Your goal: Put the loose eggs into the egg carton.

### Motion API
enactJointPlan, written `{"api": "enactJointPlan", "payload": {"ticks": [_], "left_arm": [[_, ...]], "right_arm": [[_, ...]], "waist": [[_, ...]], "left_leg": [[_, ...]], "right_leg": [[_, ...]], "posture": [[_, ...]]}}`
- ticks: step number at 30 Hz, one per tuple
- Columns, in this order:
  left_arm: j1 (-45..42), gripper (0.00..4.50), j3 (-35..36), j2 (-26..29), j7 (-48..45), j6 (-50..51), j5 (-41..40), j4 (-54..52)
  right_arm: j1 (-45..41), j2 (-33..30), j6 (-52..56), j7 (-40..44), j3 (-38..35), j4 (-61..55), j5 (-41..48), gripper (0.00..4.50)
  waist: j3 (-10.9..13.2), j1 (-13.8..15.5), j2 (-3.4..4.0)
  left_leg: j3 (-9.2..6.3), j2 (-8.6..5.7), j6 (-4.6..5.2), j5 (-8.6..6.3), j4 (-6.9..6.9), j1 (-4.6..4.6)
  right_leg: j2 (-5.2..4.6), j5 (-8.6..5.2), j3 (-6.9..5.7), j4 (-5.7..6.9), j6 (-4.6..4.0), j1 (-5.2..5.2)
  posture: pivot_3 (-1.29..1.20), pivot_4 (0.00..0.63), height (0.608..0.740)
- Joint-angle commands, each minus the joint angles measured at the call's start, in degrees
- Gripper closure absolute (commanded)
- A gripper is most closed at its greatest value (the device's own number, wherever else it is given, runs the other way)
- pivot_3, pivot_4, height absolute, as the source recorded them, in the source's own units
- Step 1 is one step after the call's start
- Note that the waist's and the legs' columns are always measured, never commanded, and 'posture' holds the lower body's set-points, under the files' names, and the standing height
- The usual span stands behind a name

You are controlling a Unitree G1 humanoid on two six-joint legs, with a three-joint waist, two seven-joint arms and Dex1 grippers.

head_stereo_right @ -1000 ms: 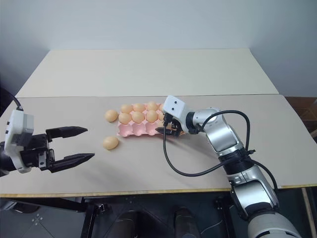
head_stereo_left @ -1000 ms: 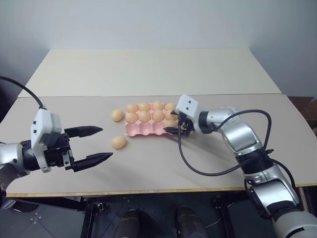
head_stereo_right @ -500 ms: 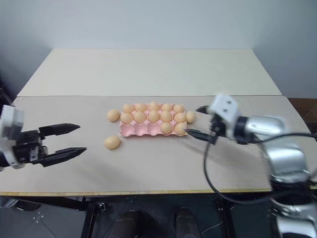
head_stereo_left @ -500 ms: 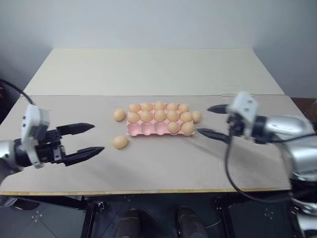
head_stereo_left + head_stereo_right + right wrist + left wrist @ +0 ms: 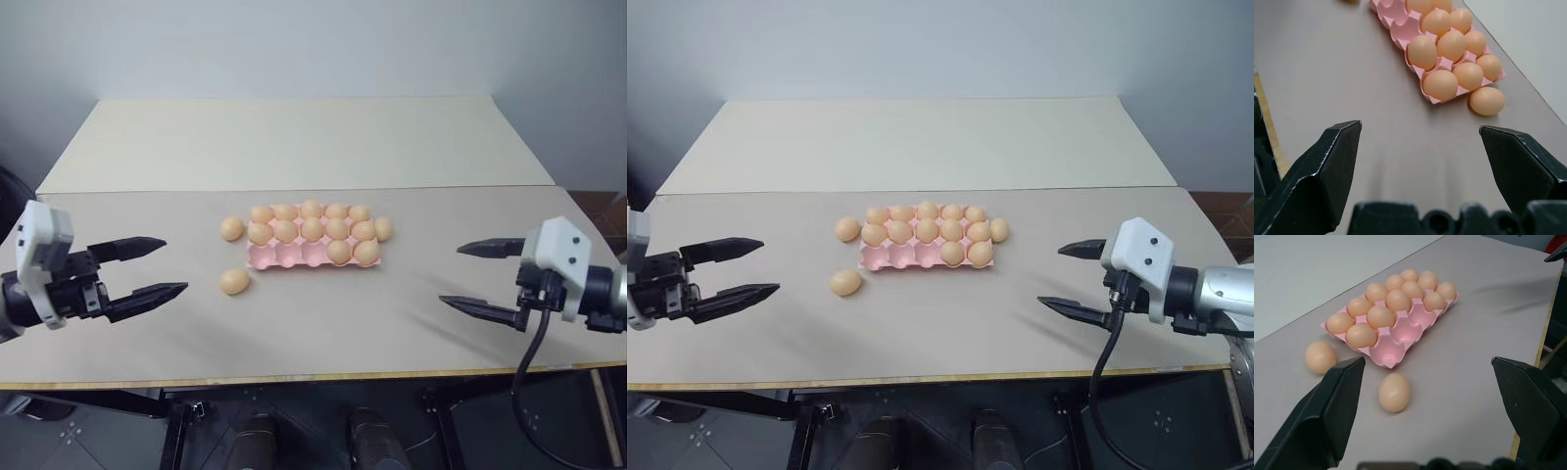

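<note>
The pink egg carton [image 5: 279, 256] lies mid-table with its back and middle rows full of eggs. Two more eggs sit at the right of its front row, and three front cups are bare. Three loose eggs rest on the table: one [image 5: 231, 228] by the carton's left end, one [image 5: 234, 282] in front of its left corner, and one [image 5: 384, 228] touching its right end. My left gripper [image 5: 174, 264] hovers open at the far left, pointing at the front loose egg [image 5: 1394, 391]. My right gripper [image 5: 451, 275] hovers open at the right, well away from the carton and empty.
The tan table runs wide around the carton, and a second, paler table [image 5: 294, 137] joins it behind. The front edge [image 5: 313, 377] lies close below both grippers. A black cable [image 5: 524, 392] hangs from my right wrist.
My right gripper has pulled back from the carton's right end, moving right and toward the front edge, uncovering the eggs there. The left gripper has drifted slightly left.
</note>
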Motion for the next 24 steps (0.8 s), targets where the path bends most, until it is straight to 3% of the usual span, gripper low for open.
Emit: {"api": "enactJointPlan", "payload": {"ticks": [1, 5, 10, 14, 24], "left_arm": [[-3.60, 0.00, -3.02, -1.10, 1.56, -0.91, -0.63, -1.18], [-6.89, 0.00, -6.15, -1.92, 1.97, -0.76, -0.56, -0.93], [-7.55, 0.00, -6.85, -1.26, 0.77, -1.39, 0.38, 0.12], [-6.80, 0.00, -6.27, -1.69, 0.75, -1.39, 0.11, -0.91], [-3.83, 0.00, -3.43, -1.38, -0.11, -1.78, 0.13, -1.79]], "right_arm": [[-6.89, 0.46, -7.38, -1.81, 7.85, 7.12, -6.05, 0.03], [-18.97, 4.59, -19.11, -4.96, 21.22, 22.07, -18.52, 0.03], [-33.08, 11.17, -33.90, -10.26, 32.40, 44.60, -31.75, 0.03], [-41.45, 15.76, -42.52, -12.11, 35.94, 60.48, -35.64, 0.03], [-51.87, 22.93, -53.08, -17.13, 38.70, 81.92, -41.15, 0.03]], "waist": [[0.00, -0.03, 0.00], [0.00, -0.24, 0.00], [0.02, -0.51, 0.02], [0.03, -0.59, 0.02], [0.03, -1.22, 0.03]], "left_leg": [[-0.01, 0.00, 0.00, 0.00, 0.00, 0.01], [0.01, 0.01, -0.02, 0.01, 0.01, 0.04], [0.01, 0.01, -0.02, 0.01, -0.01, -0.21], [0.00, -0.02, -0.07, 0.04, 0.00, -0.21], [-0.02, -0.02, -0.14, 0.09, 0.00, -0.18]], "right_leg": [[0.00, 0.00, -0.01, 0.00, 0.00, 0.01], [0.02, 0.01, 0.00, 0.04, -0.01, 0.00], [0.02, 0.01, 0.02, 0.03, -0.02, -0.28], [-0.01, 0.01, 0.02, 0.05, -0.02, -0.28], [0.00, 0.02, 0.02, 0.16, -0.03, -0.28]], "posture": [[0.00, 0.150, 0.740], [0.00, 0.150, 0.740], [0.00, 0.150, 0.740], [0.00, 0.150, 0.740], [0.00, 0.150, 0.740]]}}
